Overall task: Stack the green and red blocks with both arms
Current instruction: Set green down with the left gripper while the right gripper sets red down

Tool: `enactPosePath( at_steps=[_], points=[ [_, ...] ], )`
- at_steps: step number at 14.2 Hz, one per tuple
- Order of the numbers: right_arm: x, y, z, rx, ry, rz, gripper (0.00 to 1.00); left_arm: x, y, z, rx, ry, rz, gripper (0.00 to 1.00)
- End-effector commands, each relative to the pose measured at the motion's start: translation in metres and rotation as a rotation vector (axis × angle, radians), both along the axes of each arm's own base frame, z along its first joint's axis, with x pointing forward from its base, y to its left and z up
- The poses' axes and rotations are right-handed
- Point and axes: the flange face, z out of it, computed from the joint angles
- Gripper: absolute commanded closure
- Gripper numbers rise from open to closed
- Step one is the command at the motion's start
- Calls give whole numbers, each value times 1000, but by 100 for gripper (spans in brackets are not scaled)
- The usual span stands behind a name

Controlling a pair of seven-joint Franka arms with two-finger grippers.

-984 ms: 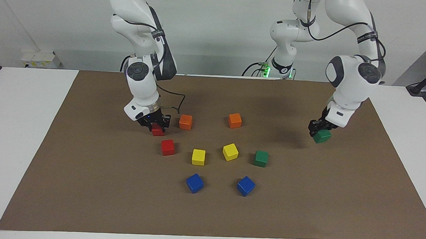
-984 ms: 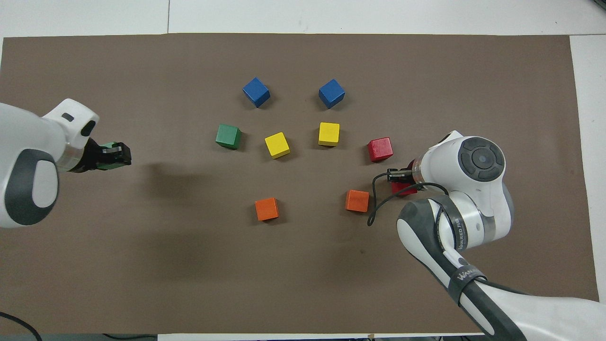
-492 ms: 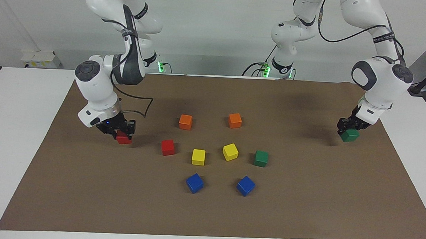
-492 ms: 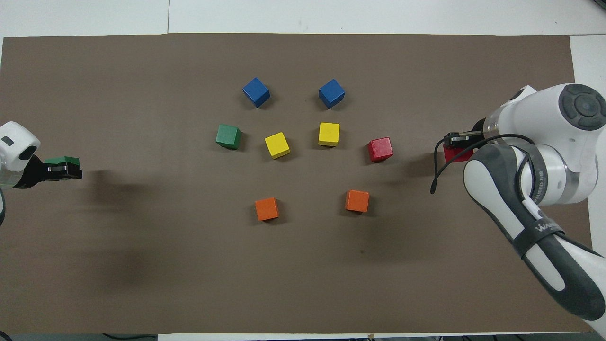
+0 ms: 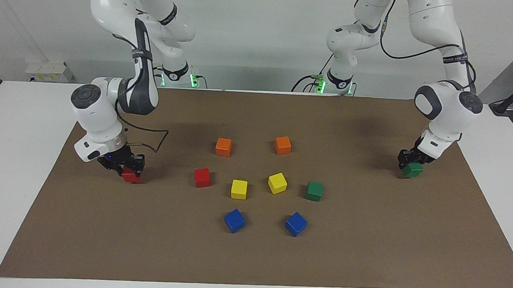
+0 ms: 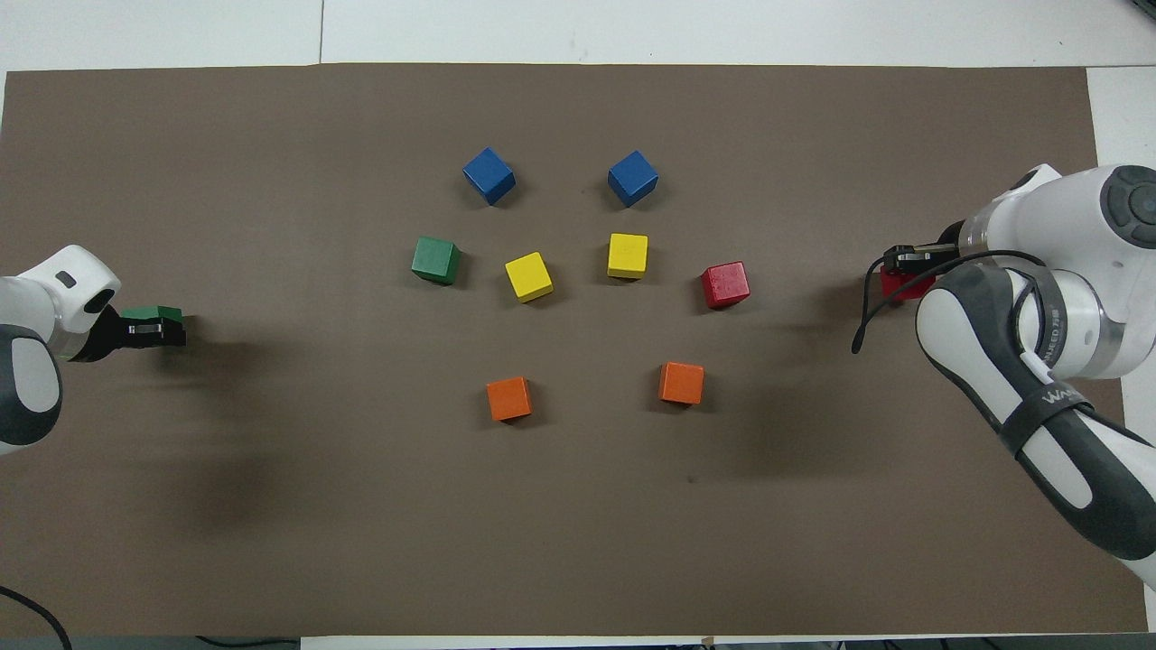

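Two arms carry one block each to the ends of the brown mat point(image 5: 365, 255)

The right gripper point(image 5: 125, 167) is clamped on a red block point(image 5: 131, 175), low at its arm's end; the left gripper point(image 5: 410, 163) is clamped on a green block point(image 5: 412, 170) at the other end. A second red block point(image 5: 202, 177) and a second green block point(image 5: 314, 190) sit in the middle row, unstacked. Each held block should probably go down flat and square before release, so its mate can rest on it.
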Motion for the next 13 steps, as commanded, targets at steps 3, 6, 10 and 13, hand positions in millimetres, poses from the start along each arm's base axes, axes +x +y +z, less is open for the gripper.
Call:
enactPosePath(
  at_steps=[3, 6, 10, 13],
  points=[
    [1, -10, -12, 0, 12, 9, 100, 2, 2, -16, -4, -17, -15, 100],
    [0, -9, -13, 1, 26, 9, 0, 3, 2, -16, -4, -18, -31, 100],
    [1, -3, 16, -2, 48, 19, 0, 4, 4, -11, -7, -2, -74, 0],
    [-2, 8, 73, -8, 62, 28, 0, 19, 6, 20, -17, 34, -81, 0]
  ],
)
